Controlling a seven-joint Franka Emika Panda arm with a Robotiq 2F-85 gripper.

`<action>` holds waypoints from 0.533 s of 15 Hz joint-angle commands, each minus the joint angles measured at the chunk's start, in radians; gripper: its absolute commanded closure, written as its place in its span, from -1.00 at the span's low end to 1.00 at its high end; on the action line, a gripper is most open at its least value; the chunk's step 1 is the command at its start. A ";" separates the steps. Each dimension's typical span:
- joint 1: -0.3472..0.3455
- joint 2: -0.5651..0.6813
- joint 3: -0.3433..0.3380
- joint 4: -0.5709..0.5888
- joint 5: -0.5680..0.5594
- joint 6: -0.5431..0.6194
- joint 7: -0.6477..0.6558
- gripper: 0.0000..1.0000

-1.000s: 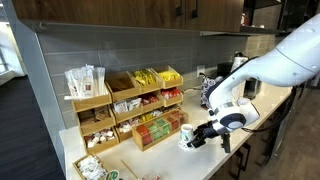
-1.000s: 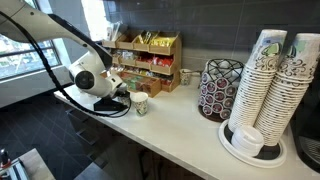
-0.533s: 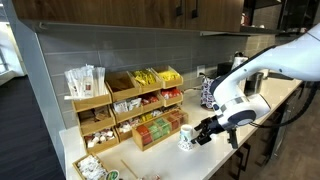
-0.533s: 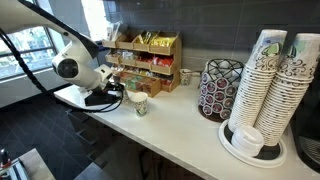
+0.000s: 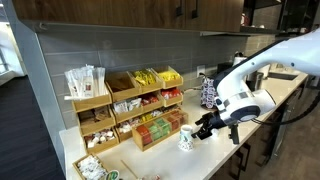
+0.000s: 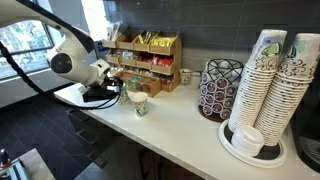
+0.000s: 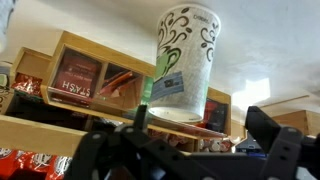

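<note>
Whereas 1.0 s ago the gripper sat right at the paper cup, it now stands clear of it, raised higher above the counter. The gap has widened at each step. Jaws are apart with nothing clamped: the wrist view shows the fingers spread wide, with the patterned cup centred beyond them. The cup stands upright on the white counter, position unchanged, just in front of the wooden snack organiser. Further right, also unchanged, are the pod carousel and then the stacked cups.
</note>
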 commanded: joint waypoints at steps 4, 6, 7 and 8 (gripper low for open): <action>-0.015 -0.051 -0.015 -0.014 -0.062 0.083 0.038 -1.00; -0.022 -0.070 -0.020 -0.013 -0.074 0.131 0.047 -1.00; -0.025 -0.077 -0.024 -0.011 -0.077 0.148 0.053 -1.00; -0.031 -0.081 -0.026 -0.005 -0.070 0.171 0.051 -1.00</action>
